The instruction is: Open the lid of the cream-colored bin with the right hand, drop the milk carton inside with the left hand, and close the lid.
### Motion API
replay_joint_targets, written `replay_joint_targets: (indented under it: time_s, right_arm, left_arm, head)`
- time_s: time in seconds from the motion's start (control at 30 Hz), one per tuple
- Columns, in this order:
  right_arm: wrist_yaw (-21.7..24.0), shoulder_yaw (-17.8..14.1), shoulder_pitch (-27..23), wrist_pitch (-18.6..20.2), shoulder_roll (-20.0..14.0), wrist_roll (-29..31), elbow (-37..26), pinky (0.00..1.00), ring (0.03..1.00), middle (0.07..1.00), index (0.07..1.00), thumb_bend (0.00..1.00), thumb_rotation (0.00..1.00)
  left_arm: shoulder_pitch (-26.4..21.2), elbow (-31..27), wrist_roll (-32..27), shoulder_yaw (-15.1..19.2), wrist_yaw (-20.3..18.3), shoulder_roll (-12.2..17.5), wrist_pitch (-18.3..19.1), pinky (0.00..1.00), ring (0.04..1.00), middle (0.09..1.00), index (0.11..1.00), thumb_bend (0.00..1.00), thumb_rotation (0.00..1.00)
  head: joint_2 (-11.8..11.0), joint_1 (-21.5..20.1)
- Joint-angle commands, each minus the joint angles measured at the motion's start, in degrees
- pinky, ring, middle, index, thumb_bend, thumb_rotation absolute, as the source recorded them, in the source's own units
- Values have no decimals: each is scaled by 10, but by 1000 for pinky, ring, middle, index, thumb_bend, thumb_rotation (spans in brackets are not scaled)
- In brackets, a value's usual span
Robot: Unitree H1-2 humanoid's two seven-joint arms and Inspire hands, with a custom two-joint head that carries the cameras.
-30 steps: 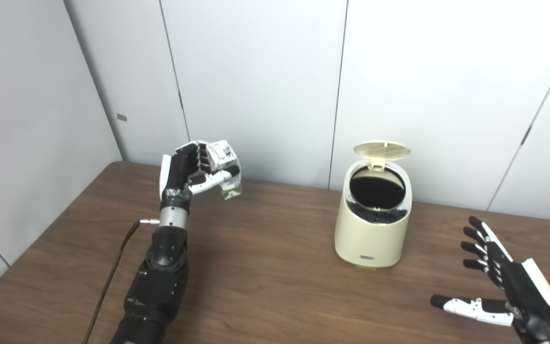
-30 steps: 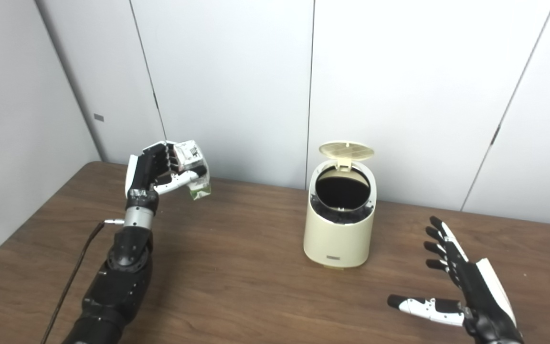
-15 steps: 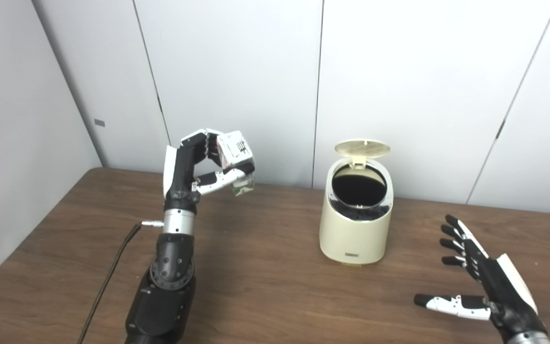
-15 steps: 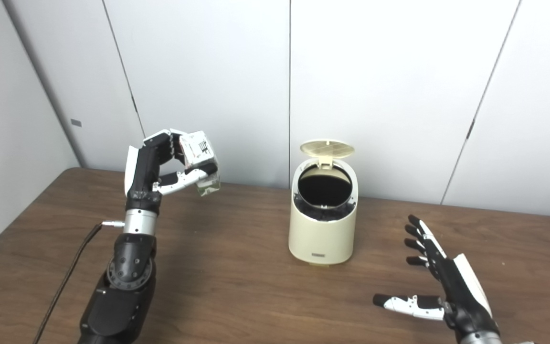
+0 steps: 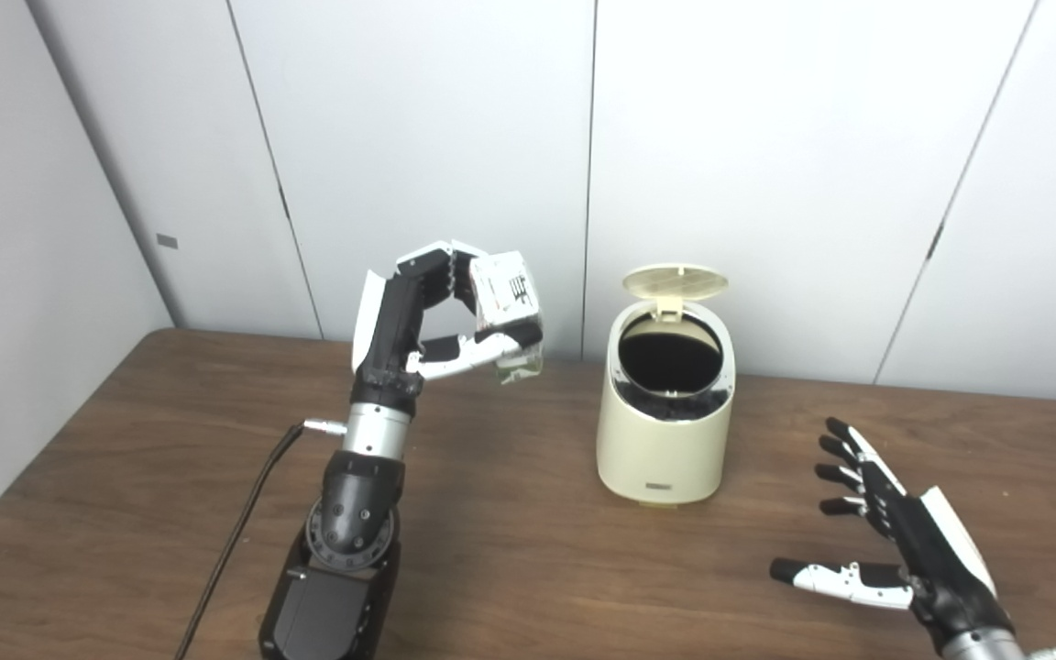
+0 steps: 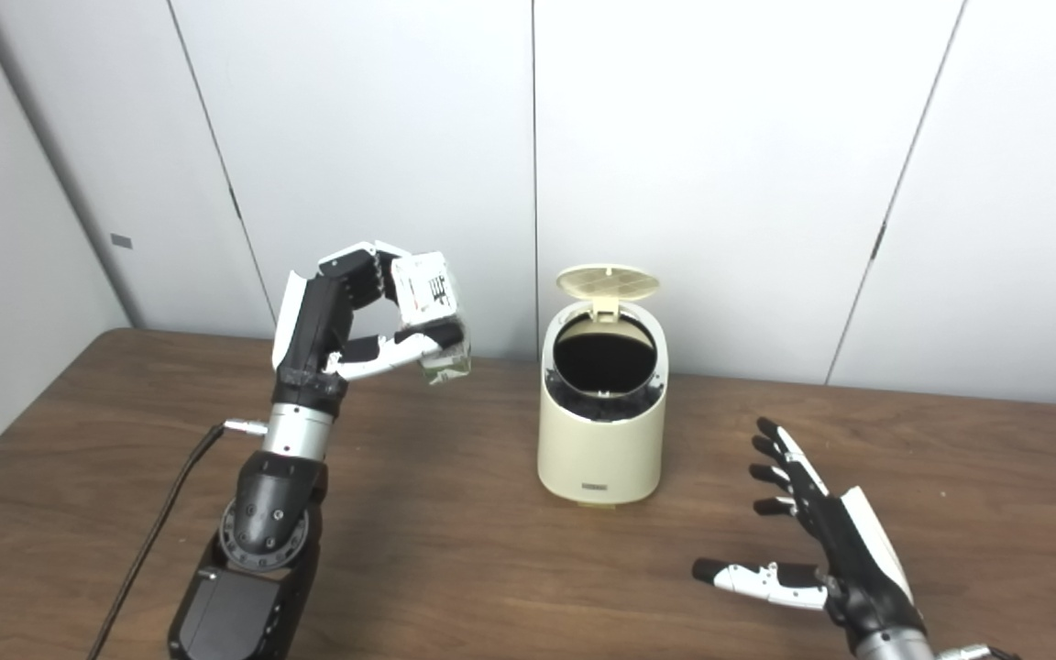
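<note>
Milk carton [image 5: 510, 307], white with dark print and a greenish end pointing down, sat tilted in my left hand [image 5: 418, 316], fingers and thumb clamped round it, raised left of the cream-colored bin [image 5: 665, 403]. Its lid [image 5: 676, 280] stood up, dark inside. My right hand [image 5: 895, 541] hovered spread and empty over the bench [image 5: 528, 550].

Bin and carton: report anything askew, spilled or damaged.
Nothing stands out. The cream-colored bin stands upright on the table with its lid up. The left hand holds the milk carton tilted in the air, left of the opening; no spill shows. The right hand is open and empty.
</note>
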Motion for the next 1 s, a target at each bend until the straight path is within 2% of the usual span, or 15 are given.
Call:
replay_joint_targets:
  time_s: [0.0, 0.13, 0.4, 0.57, 0.7, 0.97]
  right_arm:
    - [-18, 0, -21, -30, 3, -5, -9, 696, 842, 919, 945, 765, 234]
    - [-22, 1, -21, -32, 9, -15, -9, 696, 831, 908, 935, 767, 218]
    - [-26, 5, -22, -42, 9, -21, -5, 669, 816, 907, 937, 766, 266]
    - [-27, 5, -22, -39, 9, -20, -4, 677, 823, 909, 940, 770, 268]
    - [-30, 6, -22, -43, 9, -23, -2, 698, 829, 907, 935, 779, 287]
    - [-27, 7, -24, -27, 13, -27, -10, 689, 839, 920, 941, 789, 294]
  left_arm:
    - [-42, -27, -14, -3, -3, -6, -8, 380, 427, 480, 487, 522, 0]
    - [-50, -12, -12, -12, -10, -17, -25, 380, 424, 479, 487, 522, 0]
    - [-59, 13, 10, -32, -5, -44, -56, 405, 433, 477, 488, 523, 0]
    - [-68, 27, 2, -41, -13, -59, -60, 419, 439, 472, 489, 524, 0]
    - [-77, 41, 24, -51, -5, -67, -72, 426, 445, 474, 488, 523, 0]
    - [-96, 80, 33, -74, 9, -81, -80, 377, 403, 453, 498, 523, 0]
  head:
    - [0, -1]
    - [-1, -13]
    - [-2, -26]
    - [-2, -33]
    - [-1, -38]
    - [0, -48]
